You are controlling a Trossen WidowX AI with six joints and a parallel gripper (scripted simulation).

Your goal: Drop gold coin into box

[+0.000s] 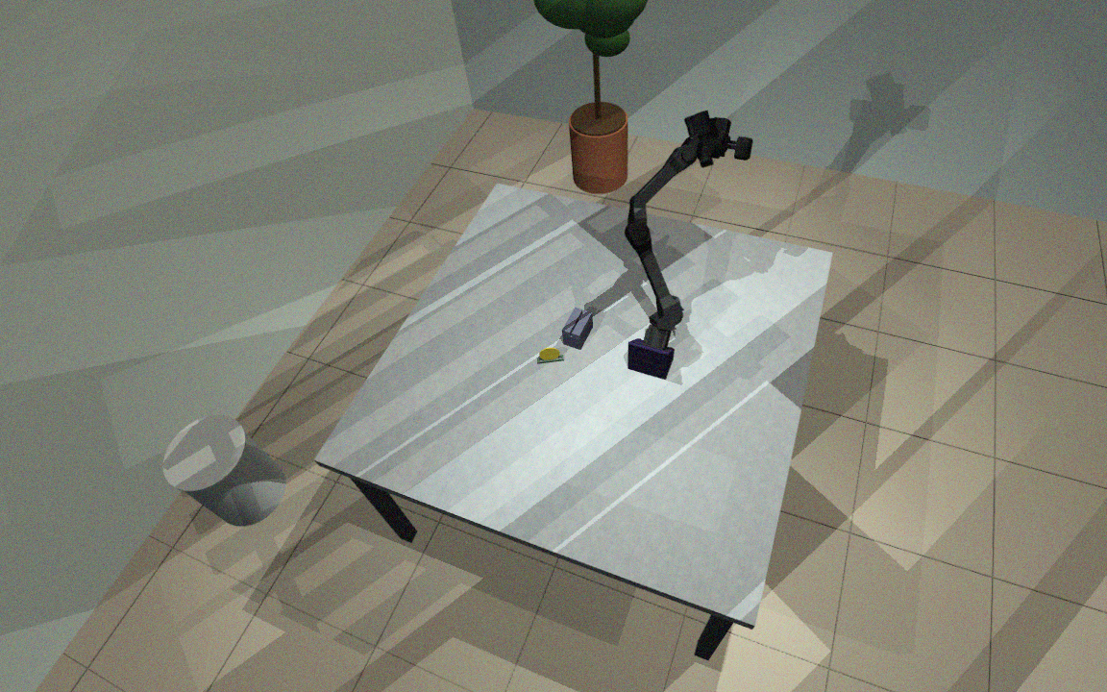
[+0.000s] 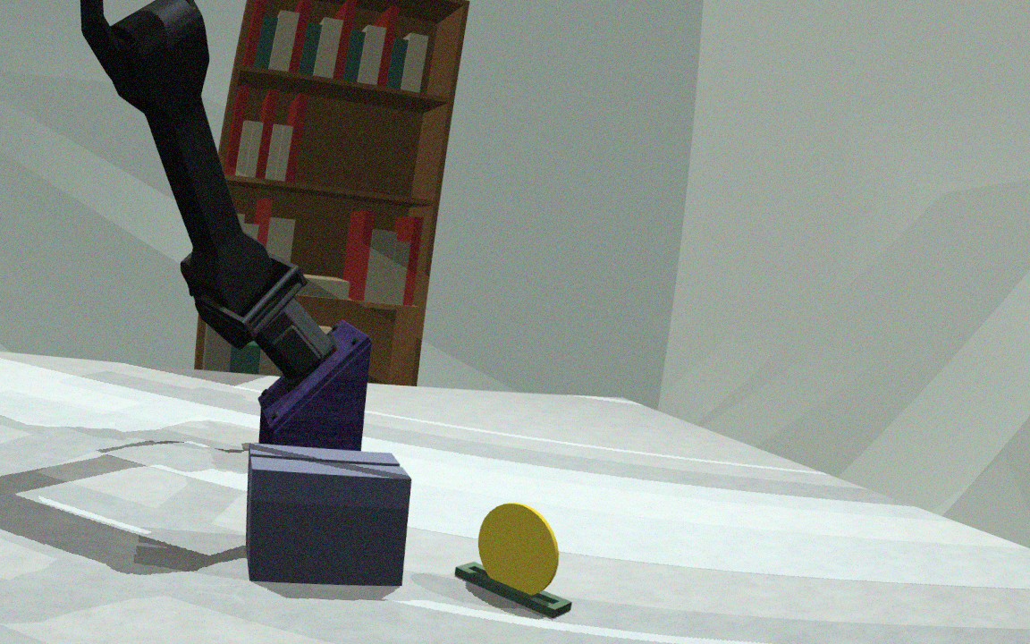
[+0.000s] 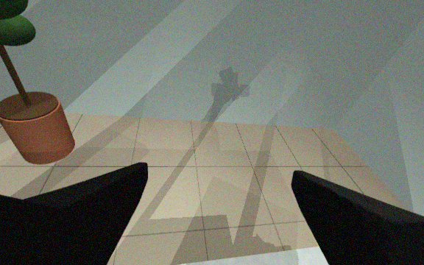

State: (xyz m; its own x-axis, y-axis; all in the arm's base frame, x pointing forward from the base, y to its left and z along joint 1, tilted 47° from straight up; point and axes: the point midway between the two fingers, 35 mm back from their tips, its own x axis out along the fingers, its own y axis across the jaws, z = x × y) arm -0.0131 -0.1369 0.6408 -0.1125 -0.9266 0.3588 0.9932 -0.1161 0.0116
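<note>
The gold coin (image 1: 549, 354) (image 2: 517, 548) stands on its edge in the dark-green holder (image 1: 552, 360) (image 2: 557, 609). The closed grey box (image 1: 577, 330) (image 2: 326, 529) stands close beside the holder, with a narrow dark slot along its lid. My gripper (image 3: 220, 174) is open, with its two black fingers wide apart and nothing between them. In the top view it is raised high over the far side of the table, well away from coin and box. In the exterior view it is out of frame. The wrist view shows neither coin, holder nor box.
The arm's purple base block (image 1: 651, 358) (image 2: 334, 408) stands on the white table (image 1: 627, 456), to one side of the box. Beyond the table are a potted plant (image 1: 599, 155) (image 3: 37, 136), a grey bin (image 1: 226, 473) and a bookshelf (image 2: 431, 160).
</note>
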